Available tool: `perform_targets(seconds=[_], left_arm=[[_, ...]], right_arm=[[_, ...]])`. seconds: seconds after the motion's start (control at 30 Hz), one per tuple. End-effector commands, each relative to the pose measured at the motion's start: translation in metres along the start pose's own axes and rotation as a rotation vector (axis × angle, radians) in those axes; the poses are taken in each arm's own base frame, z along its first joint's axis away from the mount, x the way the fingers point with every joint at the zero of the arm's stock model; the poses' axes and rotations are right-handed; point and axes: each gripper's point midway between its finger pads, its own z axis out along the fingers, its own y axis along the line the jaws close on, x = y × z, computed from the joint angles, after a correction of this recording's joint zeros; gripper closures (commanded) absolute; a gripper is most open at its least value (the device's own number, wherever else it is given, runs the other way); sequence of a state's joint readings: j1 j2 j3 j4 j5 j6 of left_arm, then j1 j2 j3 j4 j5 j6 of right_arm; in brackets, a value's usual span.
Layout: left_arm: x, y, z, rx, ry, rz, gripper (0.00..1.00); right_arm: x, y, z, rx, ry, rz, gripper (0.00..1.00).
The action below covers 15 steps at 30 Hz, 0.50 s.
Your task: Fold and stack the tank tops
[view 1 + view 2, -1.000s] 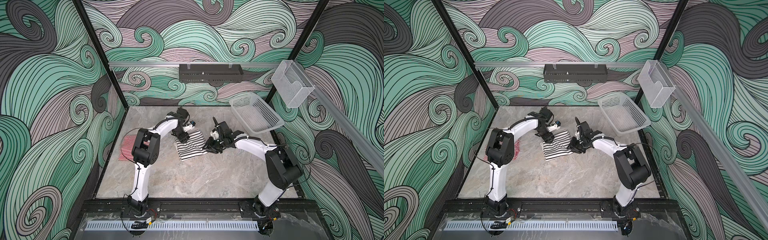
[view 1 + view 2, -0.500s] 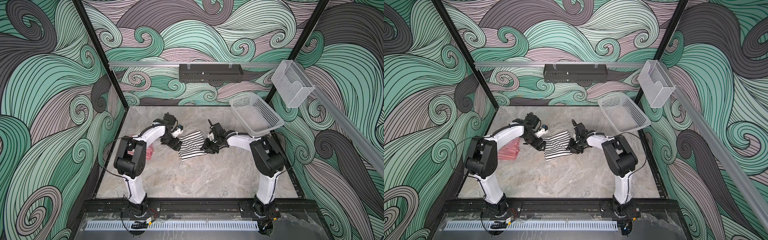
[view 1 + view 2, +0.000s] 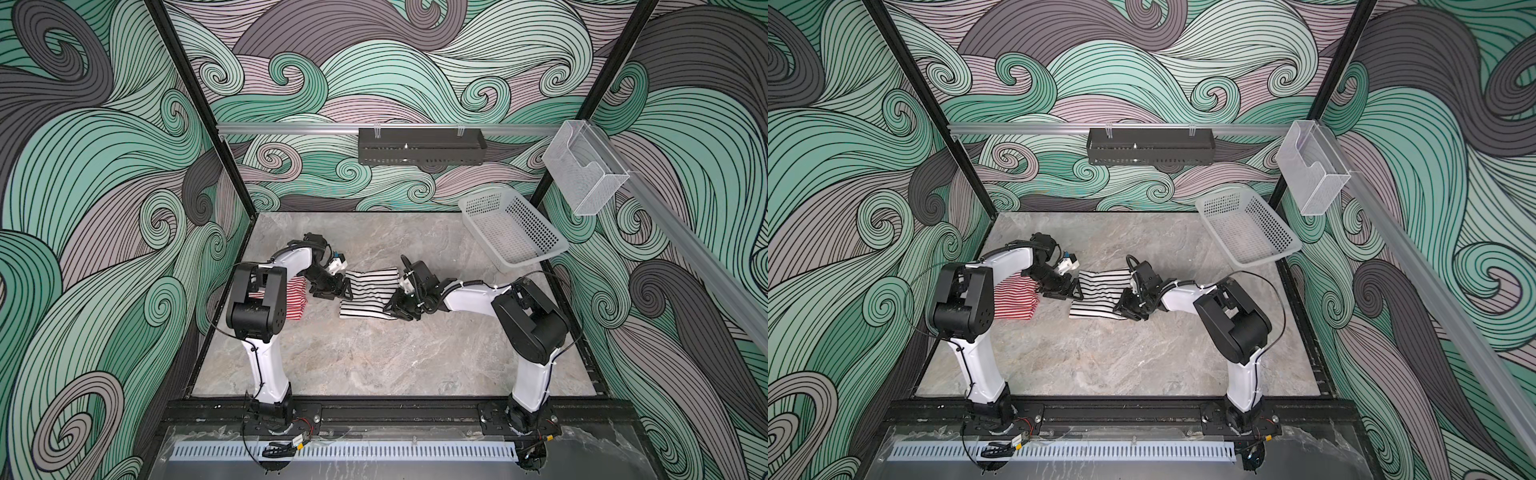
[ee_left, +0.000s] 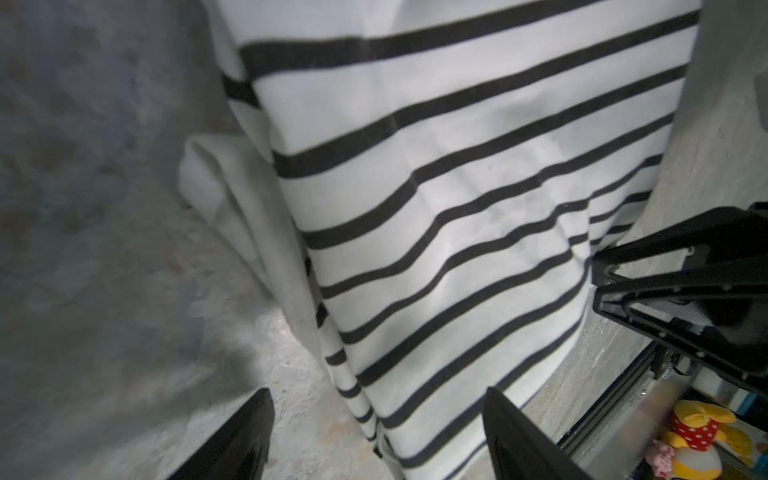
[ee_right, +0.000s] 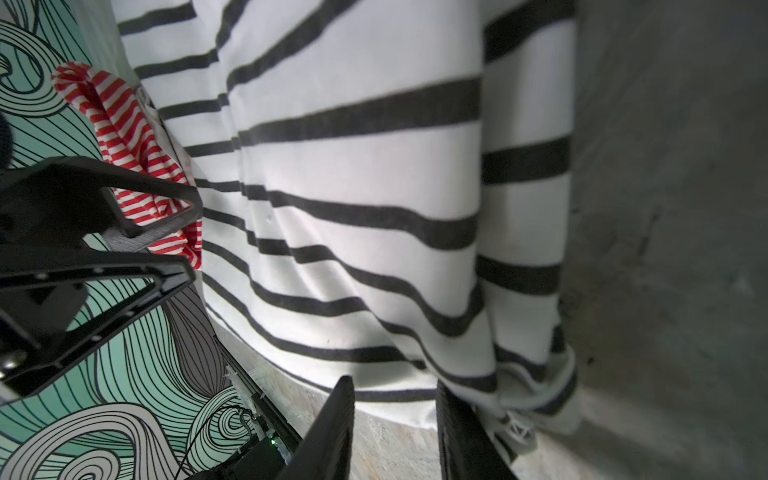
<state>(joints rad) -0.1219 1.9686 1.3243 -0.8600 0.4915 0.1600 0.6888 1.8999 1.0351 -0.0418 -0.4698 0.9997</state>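
The white tank top with black stripes [image 3: 368, 293] [image 3: 1100, 295] lies folded in the middle of the table. The red-and-white tank top [image 3: 297, 300] [image 3: 1015, 301] lies folded to its left, partly behind the left arm. My left gripper [image 3: 336, 291] [image 4: 378, 415] is open, low at the black-striped top's left edge, its fingers [image 4: 249, 436] straddling that folded edge [image 4: 353, 374]. My right gripper [image 3: 395, 306] [image 5: 395, 415] sits at the top's near right corner, jaws a little apart with bare table between them. The fabric [image 5: 374, 208] rests against one finger [image 5: 461, 432].
A white perforated basket [image 3: 557, 249] [image 3: 1266, 259] stands tilted at the back right corner. A black tray [image 3: 419, 147] hangs on the back wall and a clear holder [image 3: 586, 174] on the right rail. Bare marble table [image 3: 374, 365] spreads toward the front.
My left gripper came off the top of the black-striped garment and moved left and nearer, down to its left edge. The right gripper shifted slightly left. The garment now lies squarer.
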Motion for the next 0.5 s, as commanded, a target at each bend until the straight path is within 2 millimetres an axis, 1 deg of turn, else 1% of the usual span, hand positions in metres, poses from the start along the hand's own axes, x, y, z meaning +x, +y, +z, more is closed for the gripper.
perform_targets(seconds=[0.0, 0.1, 0.2, 0.33, 0.47], left_arm=[[0.005, -0.003, -0.001, 0.083, 0.022, -0.069, 0.19], [0.008, -0.003, 0.003, 0.119, 0.035, -0.089, 0.2], [0.009, 0.002, 0.009, 0.135, 0.047, -0.11, 0.21], [0.012, 0.006, 0.018, 0.155, 0.069, -0.128, 0.22], [0.012, 0.003, 0.026, 0.201, 0.077, -0.144, 0.22]], right_arm=[[0.02, -0.048, 0.014, 0.145, 0.008, 0.155, 0.64], [0.023, -0.044, 0.017, 0.136, 0.003, 0.164, 0.65], [0.024, -0.042, 0.017, 0.136, 0.0, 0.168, 0.65], [0.027, -0.043, 0.017, 0.139, -0.003, 0.172, 0.65], [0.03, -0.045, 0.022, 0.136, 0.004, 0.178, 0.65]])
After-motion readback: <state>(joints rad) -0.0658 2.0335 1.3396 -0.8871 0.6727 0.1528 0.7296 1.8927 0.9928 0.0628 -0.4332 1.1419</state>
